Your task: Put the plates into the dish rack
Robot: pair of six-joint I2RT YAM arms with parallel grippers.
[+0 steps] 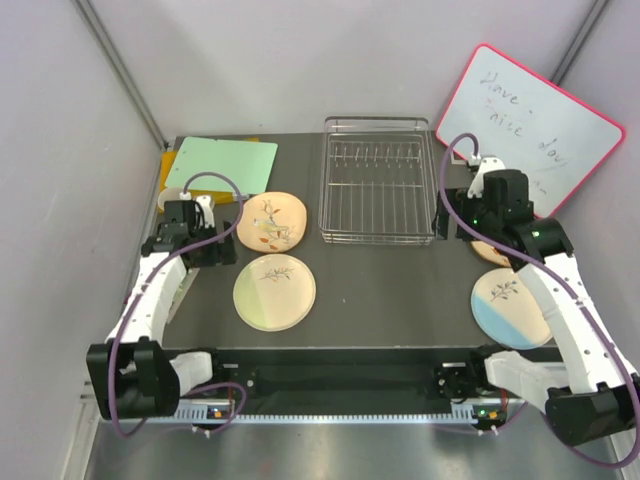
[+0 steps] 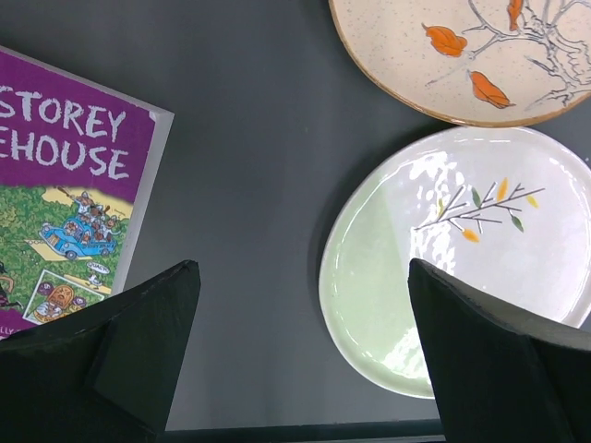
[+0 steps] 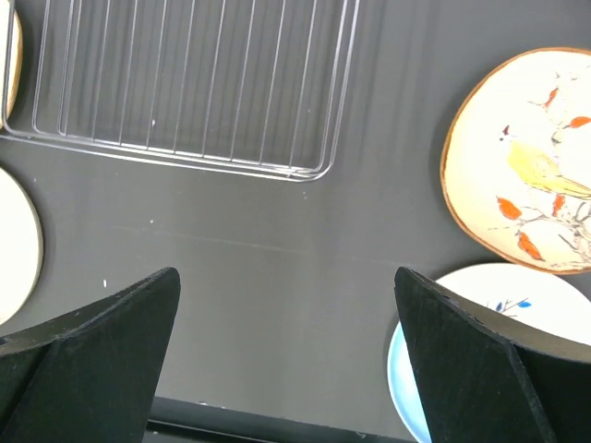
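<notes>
The chrome wire dish rack (image 1: 375,190) stands empty at the back middle, and it also shows in the right wrist view (image 3: 185,83). A peach plate (image 1: 272,221) and a yellow-green plate (image 1: 274,291) lie flat to its left. A blue and cream plate (image 1: 510,308) lies at the front right. A second peach plate (image 1: 490,253) is partly hidden under my right arm. My left gripper (image 1: 212,250) is open and empty, left of the yellow-green plate (image 2: 388,277). My right gripper (image 1: 447,222) is open and empty over bare table, between the rack and the peach plate (image 3: 526,166).
A pink-framed whiteboard (image 1: 527,130) leans at the back right. A green sheet (image 1: 220,165) lies at the back left. A purple book (image 2: 65,194) lies left of my left gripper. Grey walls close in the table on three sides.
</notes>
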